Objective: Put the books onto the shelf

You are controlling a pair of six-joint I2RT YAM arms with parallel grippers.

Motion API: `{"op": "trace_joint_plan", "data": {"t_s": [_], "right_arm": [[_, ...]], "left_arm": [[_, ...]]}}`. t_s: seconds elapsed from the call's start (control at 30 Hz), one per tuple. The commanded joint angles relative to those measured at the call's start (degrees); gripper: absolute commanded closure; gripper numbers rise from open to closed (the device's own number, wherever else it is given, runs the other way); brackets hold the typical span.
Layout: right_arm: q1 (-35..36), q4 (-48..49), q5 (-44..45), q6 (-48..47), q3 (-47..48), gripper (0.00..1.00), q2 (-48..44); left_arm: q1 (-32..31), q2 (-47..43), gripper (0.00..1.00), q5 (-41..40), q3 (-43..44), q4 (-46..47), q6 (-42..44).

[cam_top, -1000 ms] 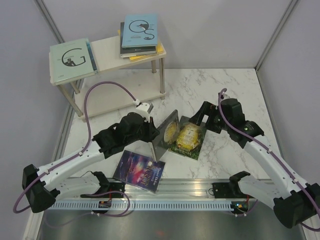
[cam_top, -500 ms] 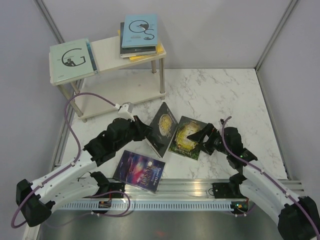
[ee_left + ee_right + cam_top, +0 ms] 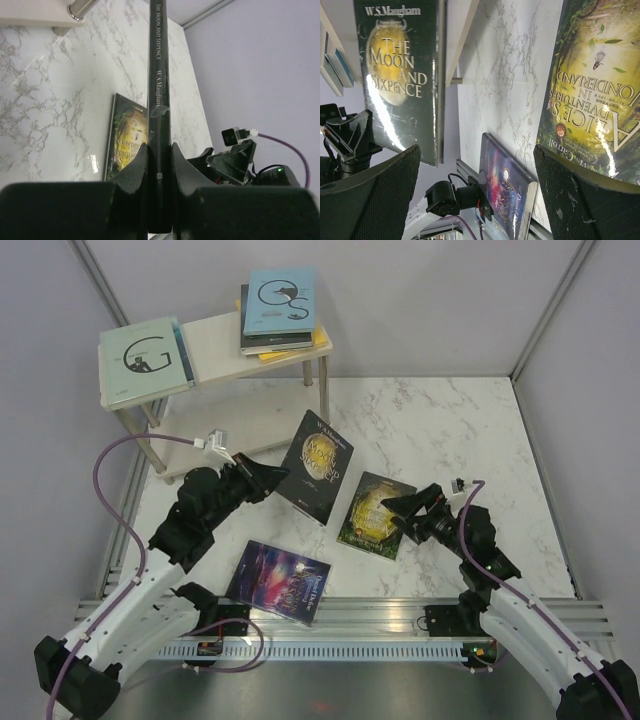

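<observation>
- The black book [image 3: 318,465] is hanging clear of the table [image 3: 450,430], pinched by one edge in the closed left gripper [image 3: 262,477], cover tilted upward, just in front of the shelf [image 3: 215,340].
- The green-gold book [image 3: 375,513] is lying flat on the marble beside it.
- The right gripper [image 3: 408,512] is hovering at that book's right edge, jaws spread wide and holding nothing.
- The purple book [image 3: 280,581] is lying near the front rail.
- On the shelf's top board, a teal book [image 3: 145,360] is sitting at the left, and a light blue book [image 3: 280,302] is topping a small stack at the right.
</observation>
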Motion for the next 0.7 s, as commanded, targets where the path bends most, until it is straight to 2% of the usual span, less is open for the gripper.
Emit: {"op": "trace_joint_plan", "data": {"t_s": [0.0, 0.27, 0.53, 0.67], "right_arm": [[-0.1, 1.2, 1.7, 0.8, -0.9, 0.04, -1.0], [-0.1, -0.2, 2.4, 0.6, -1.6, 0.04, -1.8], [-0.1, -3.4, 3.4, -0.5, -1.7, 0.04, -4.5], [-0.1, -4.8, 3.4, -1.0, -1.9, 0.04, -5.2]], "left_arm": [[4.9, -2.9, 0.98, 12.0, 6.2, 12.3, -4.7], [14.1, -1.0, 0.98, 25.1, 8.9, 20.3, -15.3], [22.1, 1.4, 0.98, 31.2, 15.3, 23.6, -19.8], [29.7, 3.5, 0.98, 35.8, 18.9, 26.6, -24.5]]}}
